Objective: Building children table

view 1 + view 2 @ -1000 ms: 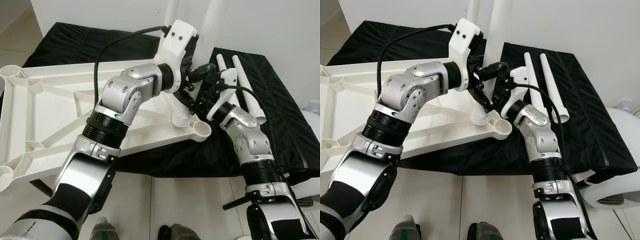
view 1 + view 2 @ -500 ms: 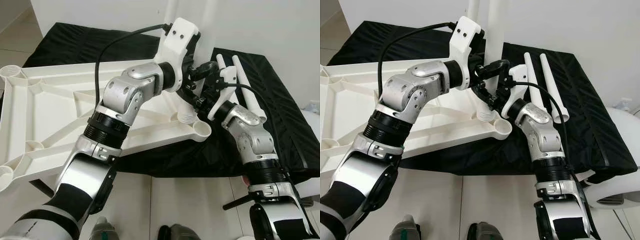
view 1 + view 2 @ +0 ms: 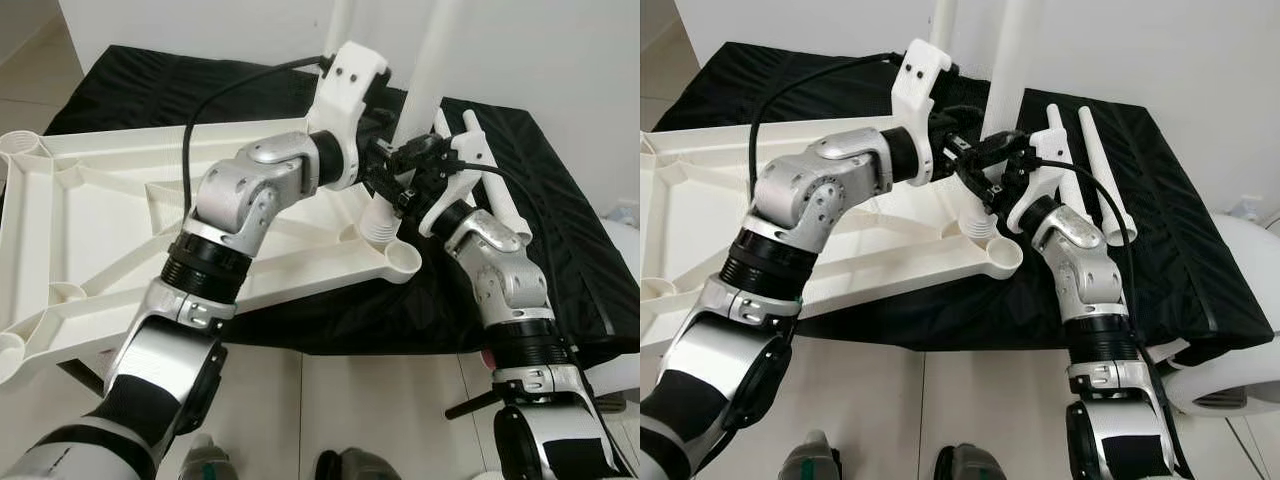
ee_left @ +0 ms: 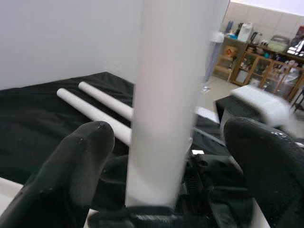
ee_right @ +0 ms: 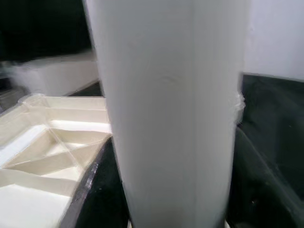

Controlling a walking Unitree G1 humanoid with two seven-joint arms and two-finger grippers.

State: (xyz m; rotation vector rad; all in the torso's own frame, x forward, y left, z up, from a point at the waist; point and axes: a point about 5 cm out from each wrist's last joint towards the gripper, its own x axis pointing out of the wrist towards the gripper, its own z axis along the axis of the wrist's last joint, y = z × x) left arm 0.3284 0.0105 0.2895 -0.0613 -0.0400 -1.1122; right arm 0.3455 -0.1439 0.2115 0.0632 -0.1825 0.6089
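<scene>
The white table top lay upside down on a black cloth, its corner socket near the robot. A white table leg stood upright with its threaded lower end beside that socket. The right gripper held the leg low, its fingers closed on it. The left gripper was at the same leg with its fingers spread on both sides, not touching it. Two more legs lay on the cloth.

Bench under black cloth carries the inverted white tabletop and 2 loose white legs.
</scene>
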